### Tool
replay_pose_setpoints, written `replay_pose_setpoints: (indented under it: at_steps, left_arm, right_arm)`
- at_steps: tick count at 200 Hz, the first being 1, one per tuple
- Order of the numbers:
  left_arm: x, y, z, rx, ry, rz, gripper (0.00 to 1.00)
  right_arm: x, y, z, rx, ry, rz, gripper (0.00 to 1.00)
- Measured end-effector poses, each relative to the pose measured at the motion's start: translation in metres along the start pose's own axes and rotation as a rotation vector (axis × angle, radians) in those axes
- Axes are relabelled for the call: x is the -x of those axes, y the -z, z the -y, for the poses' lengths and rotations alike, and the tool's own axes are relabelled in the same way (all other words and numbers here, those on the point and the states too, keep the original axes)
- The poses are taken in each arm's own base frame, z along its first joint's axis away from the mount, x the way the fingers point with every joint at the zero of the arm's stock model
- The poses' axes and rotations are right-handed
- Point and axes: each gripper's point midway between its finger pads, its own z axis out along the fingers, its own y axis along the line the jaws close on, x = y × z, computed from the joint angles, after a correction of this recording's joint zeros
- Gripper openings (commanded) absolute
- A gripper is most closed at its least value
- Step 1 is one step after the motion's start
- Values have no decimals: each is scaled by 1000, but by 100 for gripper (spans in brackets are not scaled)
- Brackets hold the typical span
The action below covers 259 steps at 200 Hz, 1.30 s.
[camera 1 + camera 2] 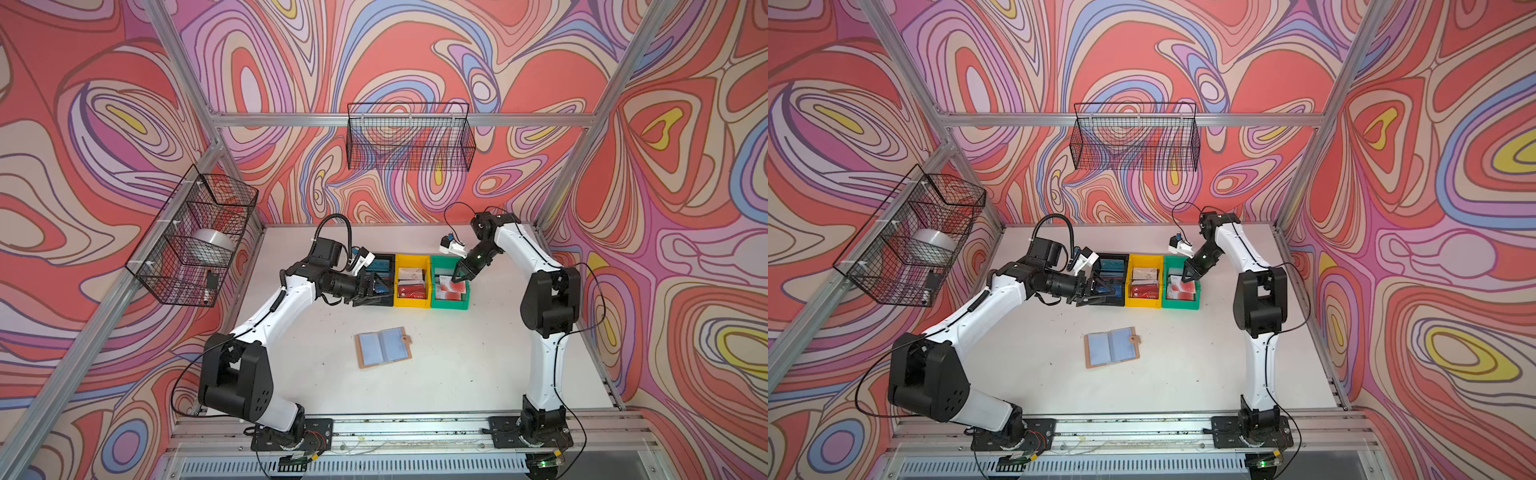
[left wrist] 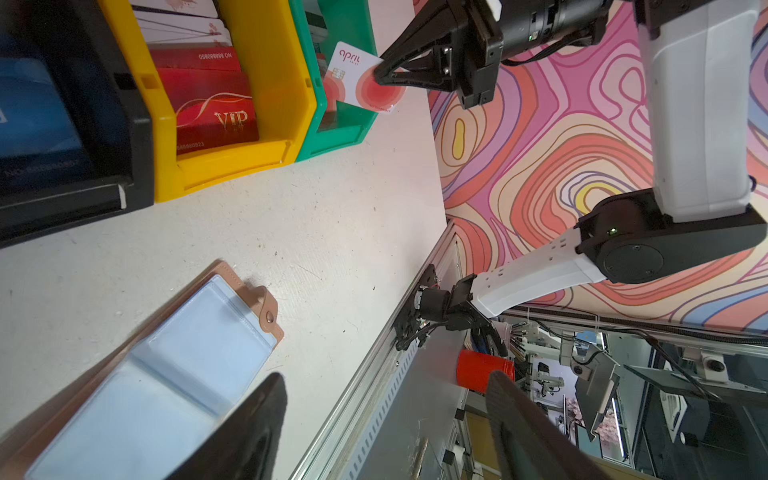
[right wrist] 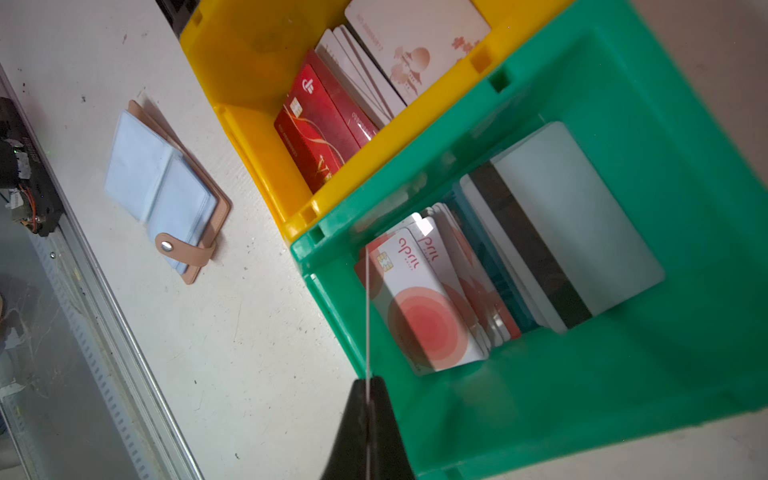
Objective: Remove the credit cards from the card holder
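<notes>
Over the near wall of the green bin (image 1: 451,305), between one and two o'clock from the card holder (image 1: 384,347): pale red-blotched card (image 2: 353,75) pinched near one edge by the right gripper (image 1: 456,280). Could pivot in so slight a hold, or drop outside onto the table (image 1: 457,374) if released now. Left gripper (image 2: 386,378) spread, empty, over the black bin (image 2: 83,199) at twelve o'clock. Holder open flat mid-table, visible sleeves apparently bare.

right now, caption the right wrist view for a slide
Fingers pinch a card edge-on over the green bin.
</notes>
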Motion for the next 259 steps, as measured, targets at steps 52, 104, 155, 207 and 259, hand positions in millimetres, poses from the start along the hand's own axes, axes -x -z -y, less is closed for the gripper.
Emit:
replay_pose_setpoints:
  at_steps: [52,104,155,207,259]
  left_arm:
    - [0,-1,-1,-3,0,1,81]
    - [-2,-2,-3,-2,3,-1,82]
    - [-1,-2,-3,-3,1,0,83]
    - [-2,-1,-5,-1,5,3,84]
    - [-4,-1,-7,0,11,1,85]
  right_arm:
    - [1,-11,7,-8,20,22,0]
    - [3,-19,8,7,41,46,0]
    - [7,-28,11,4,62,51,0]
    - [4,-37,12,7,63,39,0]
    - [-2,-42,12,14,54,25,0]
